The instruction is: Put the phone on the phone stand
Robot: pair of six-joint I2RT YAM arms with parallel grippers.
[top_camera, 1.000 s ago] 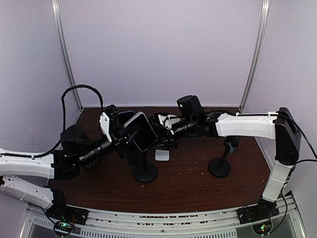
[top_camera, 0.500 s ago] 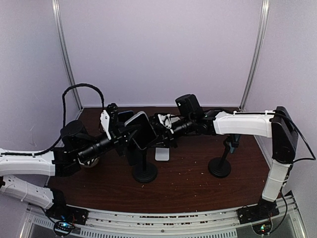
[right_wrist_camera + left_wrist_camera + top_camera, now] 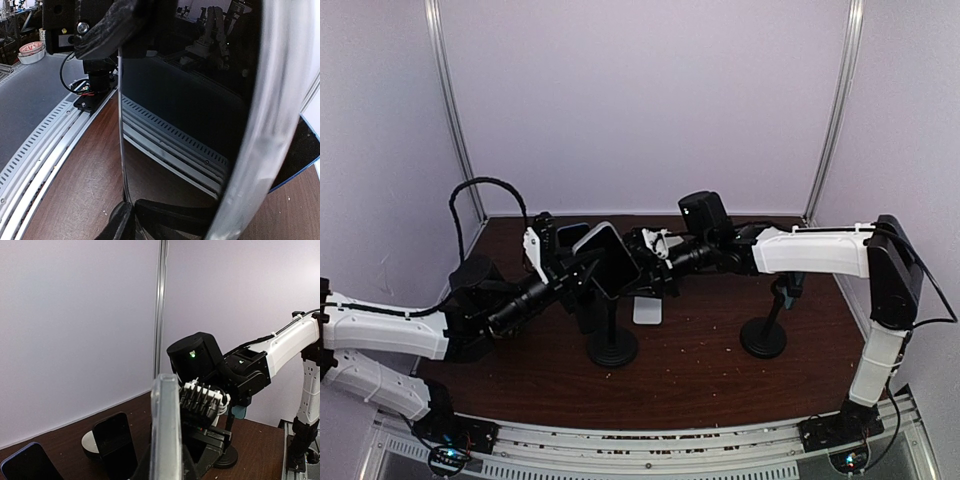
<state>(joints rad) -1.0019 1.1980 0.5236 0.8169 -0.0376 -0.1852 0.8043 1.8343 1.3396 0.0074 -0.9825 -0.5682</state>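
Note:
The phone (image 3: 610, 262), dark-screened in a clear case, hangs tilted above the black phone stand (image 3: 612, 345) with its round base and upright pole. My left gripper (image 3: 582, 275) reaches in from the left and is shut on the phone's left long edge. In the left wrist view the phone (image 3: 165, 430) stands edge-on between my fingers. My right gripper (image 3: 642, 262) is right at the phone's right side. The phone's glossy screen (image 3: 185, 115) fills the right wrist view, with dark fingers (image 3: 117, 222) at its lower edge. I cannot make out whether they grip it.
A second black stand (image 3: 765, 335) rises at the right. A small white block (image 3: 647, 312) lies behind the phone stand. Another dark phone (image 3: 115, 442) leans on a round holder at the back left, beside a blue-edged phone (image 3: 27, 462). Walls close three sides.
My left arm has pushed a little forward and right, carrying the phone slightly up over the stand. The right gripper has stayed close against the phone.

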